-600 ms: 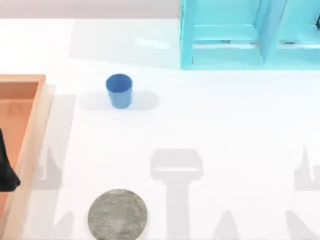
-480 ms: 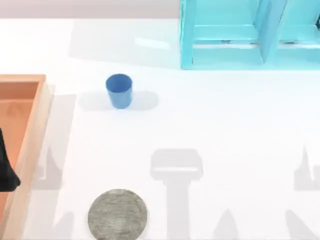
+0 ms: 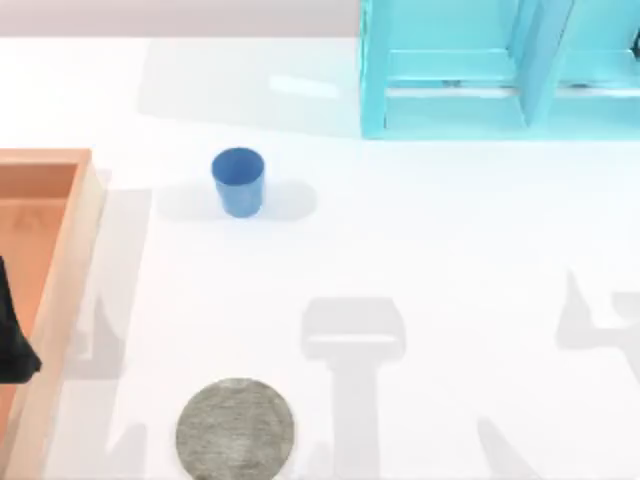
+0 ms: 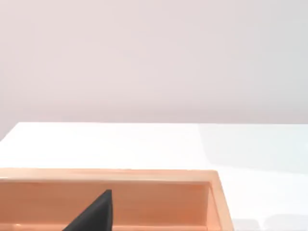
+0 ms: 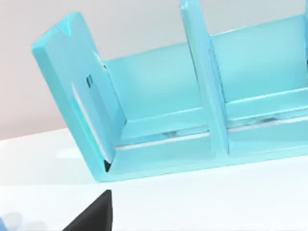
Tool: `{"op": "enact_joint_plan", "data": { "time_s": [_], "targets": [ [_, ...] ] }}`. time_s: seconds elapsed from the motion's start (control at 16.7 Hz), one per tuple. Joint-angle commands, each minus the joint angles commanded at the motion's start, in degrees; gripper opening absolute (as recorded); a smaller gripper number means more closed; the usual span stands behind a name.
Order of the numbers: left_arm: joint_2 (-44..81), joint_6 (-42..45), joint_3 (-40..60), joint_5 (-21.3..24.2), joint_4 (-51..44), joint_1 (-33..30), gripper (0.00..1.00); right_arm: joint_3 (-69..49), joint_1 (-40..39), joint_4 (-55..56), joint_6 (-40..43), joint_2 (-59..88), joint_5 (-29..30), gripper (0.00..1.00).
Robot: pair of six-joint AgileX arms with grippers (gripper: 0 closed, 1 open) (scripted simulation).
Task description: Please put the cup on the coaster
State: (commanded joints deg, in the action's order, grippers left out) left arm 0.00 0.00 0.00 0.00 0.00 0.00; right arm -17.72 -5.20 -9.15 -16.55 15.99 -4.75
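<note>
Item 1, cup point(image 3: 238, 180): blue, no handle, standing upright with rim up on the white table point(image 3: 450, 220); straight beyond the coaster toward the far edge, well apart from it, touching nothing

Item 2, coaster point(image 3: 235, 428): flat grey speckled disc at the near edge, bare on top, wider than the cup

Item 3, wooden tray point(image 3: 75, 230): left of the coaster, its right wall between the left gripper and the cup's side of the table

Item 4, teal shelf point(image 3: 450, 90): far and right of the coaster, well apart from the cup

Item 5, left gripper point(image 3: 12, 335): dark shape over the tray, left of the coaster; holds nothing that can be seen; wide or narrow, cannot tell

Item 6, right gripper point(image 5: 94, 215): faces the shelf, with arm shadows on the table well right of the coaster; wide or narrow, cannot tell

Note on the coming move: the cup lies right of and beyond the left gripper, on the coaster's own line. The left arm looks the nearer of the two. The cup's long axis is vertical and its wall is round, so a level side grasp below the rim likely suits from any direction. Task not yet begun: cup ungrasped
</note>
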Motion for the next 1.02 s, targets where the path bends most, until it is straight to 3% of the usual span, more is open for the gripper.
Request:
{"op": "enact_joint_plan", "data": {
  "time_s": [0.48, 1.02],
  "targets": [
    [0.00, 0.00, 0.00, 0.00, 0.00, 0.00, 1.00, -35.98, -9.35, -25.00, -36.15, 42.91, -8.17, 1.00],
    [0.00, 0.00, 0.00, 0.00, 0.00, 0.00, 1.00, -86.75, -19.37, -54.24, -78.61, 99.53, -17.08, 1.00]
  ]
}}
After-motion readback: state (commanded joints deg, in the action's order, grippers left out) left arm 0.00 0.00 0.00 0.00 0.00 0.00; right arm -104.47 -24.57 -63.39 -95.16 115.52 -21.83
